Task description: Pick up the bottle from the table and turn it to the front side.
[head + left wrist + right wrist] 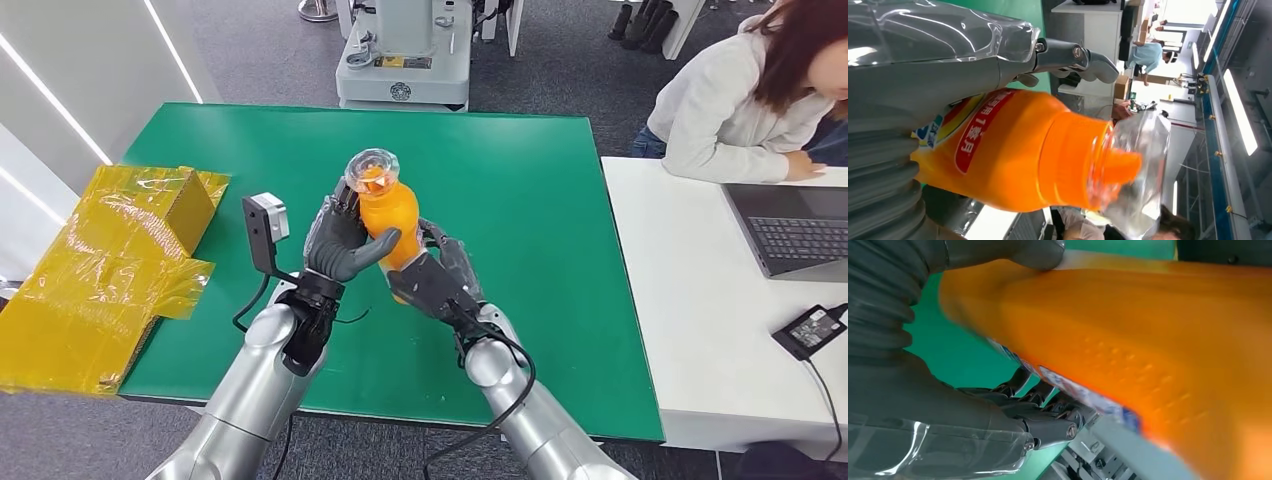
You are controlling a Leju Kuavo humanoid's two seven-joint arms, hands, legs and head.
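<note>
The orange bottle (pixel 387 215) is off the green table (pixel 520 200), held above its middle in the robot's right hand. It is a plastic bottle with a bright orange body that narrows to an orange neck, and a clear, faceted cap (pixel 372 167) sits over the top like a small tumbler. In the head view the bottle leans slightly, cap end pointing away from the robot and a little to its left.

The left hand (pixel 340 240) is open beside the bottle's upper body, its thick grey thumb crossing the front of the orange plastic and its dark fingers stretched out behind. The right hand (pixel 435 275) grips the lower part from the other side, fingers closed around the base.

In the left wrist view the label (pixel 979 127) shows on the bottle (pixel 1033 150): a red band with white characters, edged in yellow, with a patch of blue and white beside it. The clear cap (pixel 1140 175) reveals the orange spout inside. In the right wrist view the bottle (pixel 1128 345) is blurred, but a dotted texture seems to run across its orange wall, and a strip of blue and white label lies along the edge near the right hand's fingers (pixel 1043 410).

Crumpled yellow plastic wrap (pixel 95 270) lies over the table's left edge. At a white desk (pixel 700 300) on the right a person (pixel 740 90) sits at a laptop (pixel 790 230).
</note>
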